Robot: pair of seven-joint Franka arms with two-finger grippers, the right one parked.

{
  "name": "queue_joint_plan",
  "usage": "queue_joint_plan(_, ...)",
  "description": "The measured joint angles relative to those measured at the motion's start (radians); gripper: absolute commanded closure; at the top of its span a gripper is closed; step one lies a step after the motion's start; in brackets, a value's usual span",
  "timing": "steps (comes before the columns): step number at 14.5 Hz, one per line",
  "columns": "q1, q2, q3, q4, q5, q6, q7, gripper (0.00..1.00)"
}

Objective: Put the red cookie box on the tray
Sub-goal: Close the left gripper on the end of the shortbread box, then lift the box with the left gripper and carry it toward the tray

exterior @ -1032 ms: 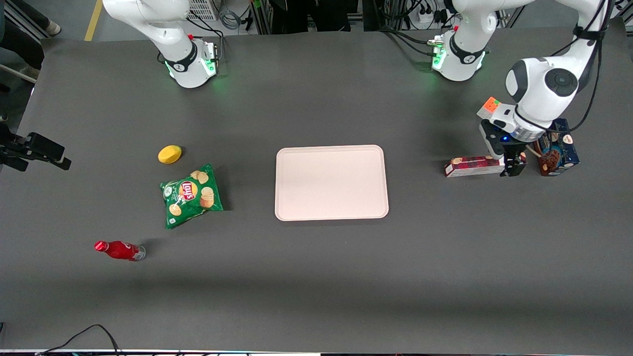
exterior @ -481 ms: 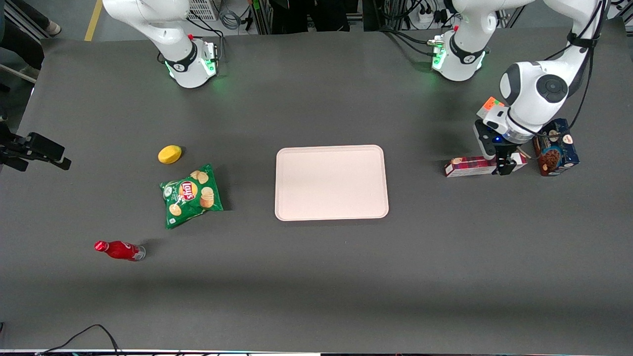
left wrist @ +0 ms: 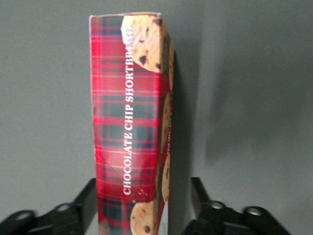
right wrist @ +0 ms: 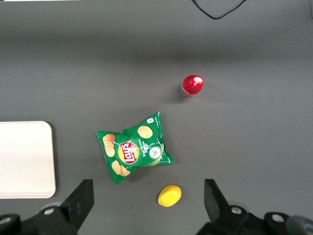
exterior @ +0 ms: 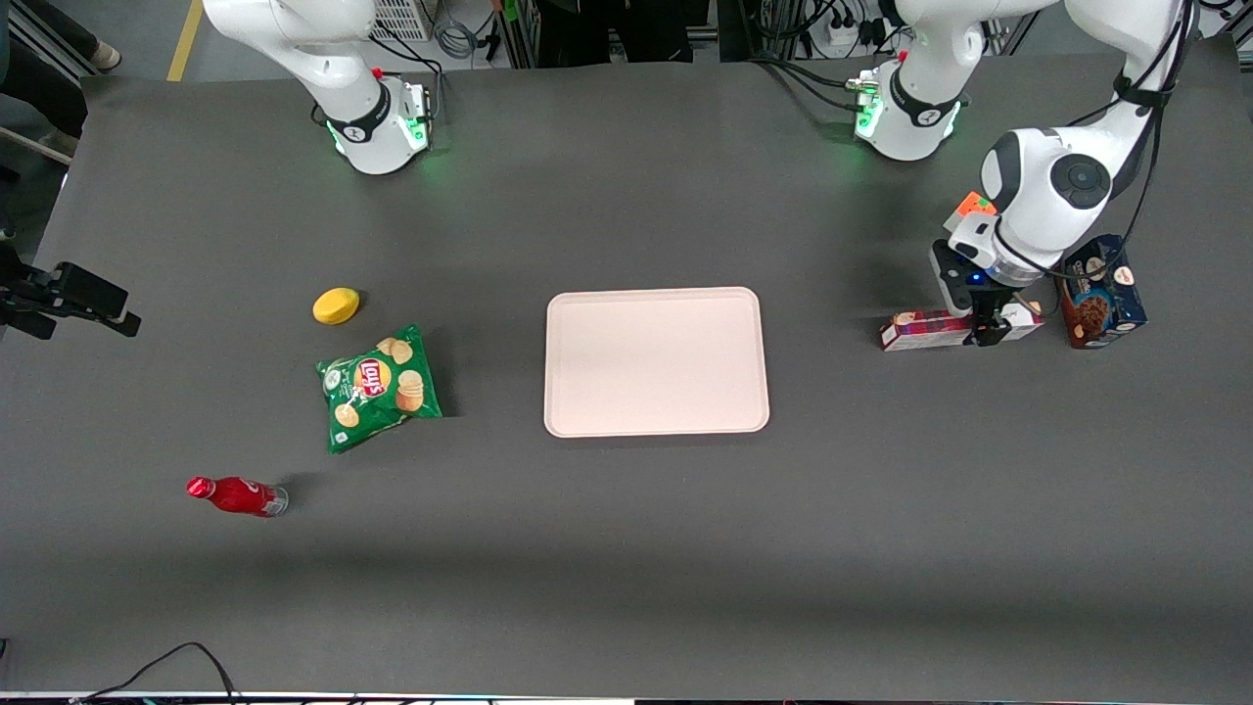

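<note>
On the dark grey table (exterior: 626, 548): gripper (exterior: 982, 328) astride red cookie box (exterior: 925, 330); tray (exterior: 656, 423) apart

Red cookie box (exterior: 928, 330) (left wrist: 129, 122), long, plaid, is lying flat on the table, well apart from the pale pinkish-cream tray (exterior: 656, 360), toward the working arm's end.

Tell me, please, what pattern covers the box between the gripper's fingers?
Dark-red plaid on the red cookie box, clearest in the left wrist view; the gripper straddles it.

We see glossy white arm shells with dark grey round joint caps, black cables tied along them, green-lit bases, and the left arm's black gripper (exterior: 982, 327) with black fingers (left wrist: 87, 201).
</note>
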Motion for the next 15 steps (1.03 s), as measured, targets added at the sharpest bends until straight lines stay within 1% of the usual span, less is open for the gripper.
queue_joint_plan(2, 0.0, 0.021, 0.0, 0.0, 0.001, 0.049, 0.019, 0.64)
queue_joint_plan(3, 0.0, 0.03, 0.0, 0.0, 0.001, 0.071, 0.034, 0.72)
queue_joint_plan(6, 0.001, 0.038, 0.001, 0.002, 0.001, 0.093, 0.049, 0.89)
queue_joint_plan(11, 0.001, 0.044, 0.003, 0.044, 0.0, 0.113, 0.053, 0.88)
queue_joint_plan(15, 0.002, 0.044, 0.003, 0.134, 0.0, 0.076, 0.053, 0.89)
